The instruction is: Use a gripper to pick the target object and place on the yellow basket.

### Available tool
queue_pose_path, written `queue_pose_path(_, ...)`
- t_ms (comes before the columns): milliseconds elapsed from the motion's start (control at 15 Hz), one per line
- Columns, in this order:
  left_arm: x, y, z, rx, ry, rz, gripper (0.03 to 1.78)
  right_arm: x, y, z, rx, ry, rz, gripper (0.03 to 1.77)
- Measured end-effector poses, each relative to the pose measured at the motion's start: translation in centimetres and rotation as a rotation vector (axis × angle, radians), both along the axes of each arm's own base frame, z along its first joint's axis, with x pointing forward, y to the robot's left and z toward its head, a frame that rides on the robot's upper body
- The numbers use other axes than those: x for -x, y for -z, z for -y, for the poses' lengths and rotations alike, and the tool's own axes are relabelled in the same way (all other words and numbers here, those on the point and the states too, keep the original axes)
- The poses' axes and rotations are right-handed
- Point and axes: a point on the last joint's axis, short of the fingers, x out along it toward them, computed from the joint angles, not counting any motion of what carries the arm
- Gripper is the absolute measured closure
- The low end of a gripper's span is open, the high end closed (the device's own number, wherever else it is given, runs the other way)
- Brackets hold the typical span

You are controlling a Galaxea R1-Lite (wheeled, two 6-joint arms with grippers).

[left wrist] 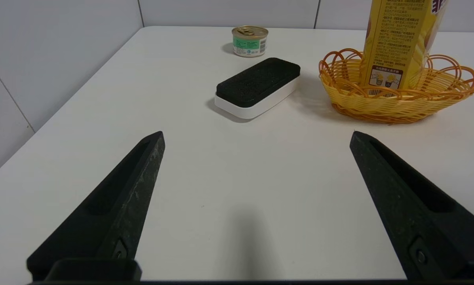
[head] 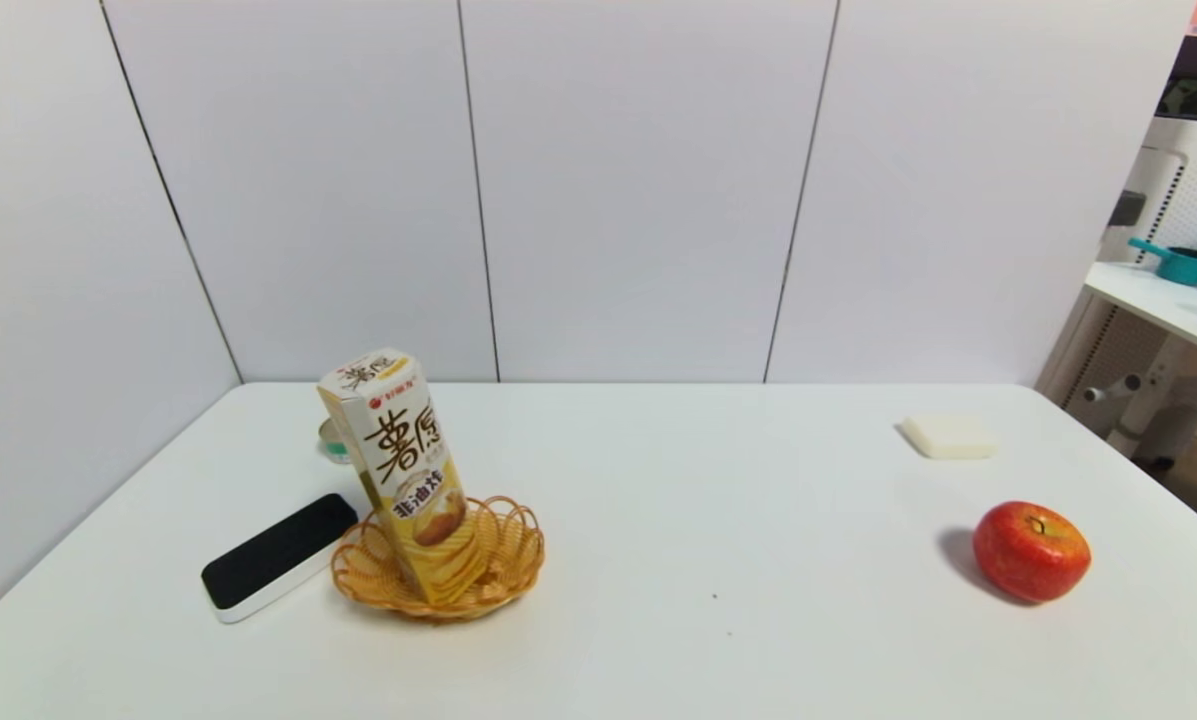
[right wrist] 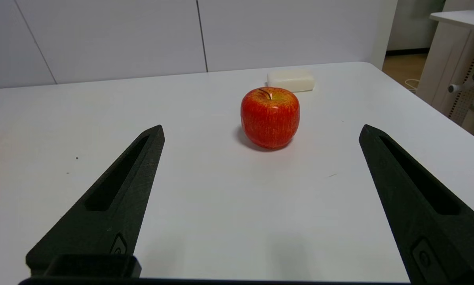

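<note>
The tall yellow-and-white cardboard carton (head: 403, 470) with big brown writing and a picture of potato chips stands inside the shallow golden woven basket (head: 503, 585) with a loopy rim. It stands on its end and leans a little. The basket sits on the left part of the white table (head: 658, 520), near the robot.

So the job looks done: the carton is in the basket and nothing is holding it. I think no more picking is needed. The only thing left is to keep both arms back and not bump the carton, because it is tall and thin and could tip over with a small push.

The left gripper (left wrist: 256, 136) hangs above the near table edge with its two black pointed fingers spread wide and nothing between them. It looks toward the basket, but stays well apart from it. The right gripper (right wrist: 260, 130) is also spread wide and empty, over on the right side.

Just beside the basket lies a flat white block with a black foam top (head: 278, 555). Behind the carton sits a small round tin can with a green label (left wrist: 250, 40). Far off on the right rest a shiny red apple (head: 1031, 550) and a small white bar like soap (head: 948, 437). None of them blocks the basket.
</note>
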Motion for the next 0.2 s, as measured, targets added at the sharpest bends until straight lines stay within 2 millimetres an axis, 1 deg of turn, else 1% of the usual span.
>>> queue_pose_path(200,0.0,0.0,0.0,0.0,0.0,0.0,0.12,0.0,0.0,0.0,-0.001,0.0,0.0,0.1)
